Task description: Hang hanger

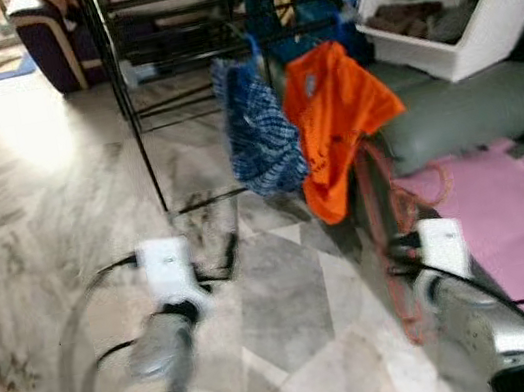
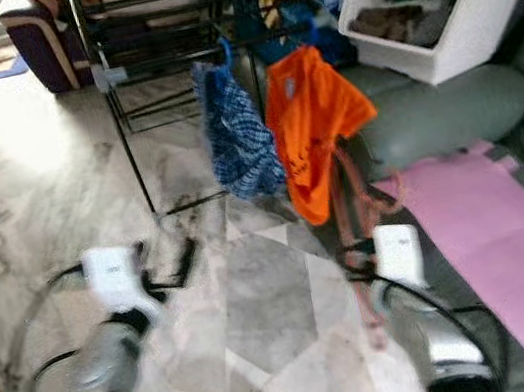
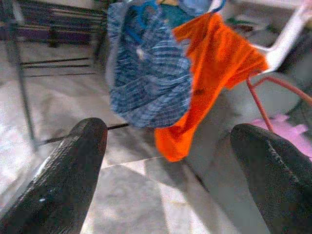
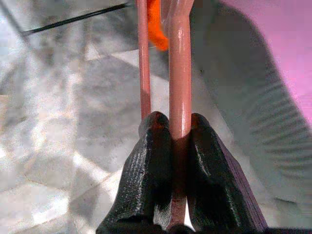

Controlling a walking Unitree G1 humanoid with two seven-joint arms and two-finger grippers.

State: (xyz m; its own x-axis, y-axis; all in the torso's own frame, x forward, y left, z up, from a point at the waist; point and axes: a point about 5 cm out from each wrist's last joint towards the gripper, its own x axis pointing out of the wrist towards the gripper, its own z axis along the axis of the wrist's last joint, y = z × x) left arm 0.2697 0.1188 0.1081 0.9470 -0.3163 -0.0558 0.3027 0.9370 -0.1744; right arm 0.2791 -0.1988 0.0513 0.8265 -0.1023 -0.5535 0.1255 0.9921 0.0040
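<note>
1. Right gripper at lower right of frame, fingers pinched onto orange hanger bar, no garment on it.
2. Left gripper lower left, fingers spread wide, empty.
3. White bin upper right held dark clothes.

An orange shirt and a blue checked garment hang from the black drying rack.
</note>
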